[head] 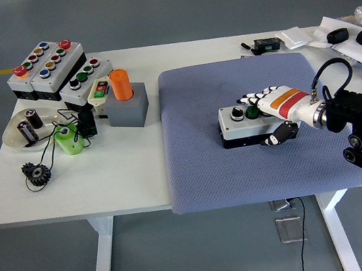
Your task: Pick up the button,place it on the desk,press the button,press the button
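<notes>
1. Right hand (274, 109): white shell with an orange-red band and black joints, on a black arm entering from the right. Its fingers (255, 96) lie over the top of the button box, the thumb (282, 135) curls against the near side; the hand is opening around the box.
2. Button box (247, 124): a rectangular grey housing on a black base, resting flat on the mat under the hand. A black knob and a green button show on its top, just left of the fingertips; the right end is hidden by the hand.
3. Mat (254, 165): a blue-grey rectangle with a fine dimpled texture, spread under hand and box and reaching the near edge of the white table (73, 186).
4. Behind the hand, at the far edge: a small black device (266, 44), white packets (296, 37) and two black rounded pieces (349, 36).
5. Well to the left of the hand, off the mat: an orange cylinder (121, 84) upright on a grey block (129, 108), beside a cream pendant switch (98, 90).
6. Farther left: three more grey button boxes (55, 69) with coloured caps, a shallow clear dish (26, 128) with dark cylinders, a green cylinder (68, 139) among black wires, and a black gear (37, 173).
7. Nothing lies on the mat around the box.
</notes>
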You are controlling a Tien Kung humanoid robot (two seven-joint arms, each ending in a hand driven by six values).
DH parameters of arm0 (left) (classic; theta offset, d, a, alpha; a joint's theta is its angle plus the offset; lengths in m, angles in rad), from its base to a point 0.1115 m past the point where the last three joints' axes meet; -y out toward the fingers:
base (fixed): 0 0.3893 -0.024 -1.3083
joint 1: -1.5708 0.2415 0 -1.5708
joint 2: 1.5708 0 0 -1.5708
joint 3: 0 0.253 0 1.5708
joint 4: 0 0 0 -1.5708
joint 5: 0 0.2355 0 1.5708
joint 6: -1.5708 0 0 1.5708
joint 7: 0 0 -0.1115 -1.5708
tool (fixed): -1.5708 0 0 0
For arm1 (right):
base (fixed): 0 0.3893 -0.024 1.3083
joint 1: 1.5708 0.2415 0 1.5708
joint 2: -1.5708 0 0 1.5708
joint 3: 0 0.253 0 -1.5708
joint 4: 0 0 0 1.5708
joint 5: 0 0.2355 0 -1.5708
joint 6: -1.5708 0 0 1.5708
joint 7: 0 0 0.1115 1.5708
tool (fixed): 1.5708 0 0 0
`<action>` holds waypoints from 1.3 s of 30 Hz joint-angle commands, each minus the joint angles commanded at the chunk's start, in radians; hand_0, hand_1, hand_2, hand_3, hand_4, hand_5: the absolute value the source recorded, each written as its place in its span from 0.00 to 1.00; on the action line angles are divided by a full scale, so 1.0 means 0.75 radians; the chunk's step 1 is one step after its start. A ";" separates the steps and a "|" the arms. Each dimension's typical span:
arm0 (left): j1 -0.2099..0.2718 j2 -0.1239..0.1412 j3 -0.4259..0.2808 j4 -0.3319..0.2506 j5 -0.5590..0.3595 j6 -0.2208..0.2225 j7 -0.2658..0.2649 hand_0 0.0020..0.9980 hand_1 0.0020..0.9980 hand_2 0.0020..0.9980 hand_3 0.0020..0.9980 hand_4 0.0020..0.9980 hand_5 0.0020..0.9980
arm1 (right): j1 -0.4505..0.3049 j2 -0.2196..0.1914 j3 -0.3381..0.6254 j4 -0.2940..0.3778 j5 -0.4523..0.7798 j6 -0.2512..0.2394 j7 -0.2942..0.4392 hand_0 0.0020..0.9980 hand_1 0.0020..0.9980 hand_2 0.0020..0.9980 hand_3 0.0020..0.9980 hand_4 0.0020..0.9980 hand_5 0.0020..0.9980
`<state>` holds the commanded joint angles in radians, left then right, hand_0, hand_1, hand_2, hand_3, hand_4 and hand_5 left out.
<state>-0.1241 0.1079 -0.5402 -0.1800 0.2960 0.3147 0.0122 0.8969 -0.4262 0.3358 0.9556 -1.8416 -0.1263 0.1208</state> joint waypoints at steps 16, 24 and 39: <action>0.001 0.000 -0.012 0.000 0.008 -0.001 0.001 0.65 0.70 0.70 0.50 0.32 1.00 | -0.249 -0.308 0.416 0.521 -0.153 0.050 -0.380 0.75 0.67 0.90 1.00 0.89 0.23; 0.004 -0.004 -0.022 0.000 0.027 0.000 0.009 0.65 0.70 0.70 0.50 0.31 1.00 | -0.291 -0.333 0.395 0.541 0.000 0.069 -0.413 0.06 0.00 0.03 0.69 0.69 0.51; 0.001 -0.002 -0.023 0.000 0.032 -0.001 0.008 0.65 0.70 0.70 0.51 0.31 1.00 | -0.297 -0.327 0.383 0.576 0.061 0.096 -0.419 0.05 0.00 0.02 0.69 0.69 0.58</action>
<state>-0.1238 0.1066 -0.5576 -0.1800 0.3199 0.3140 0.0184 0.6745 -0.6715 0.6229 1.3872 -1.7960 -0.0546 -0.1935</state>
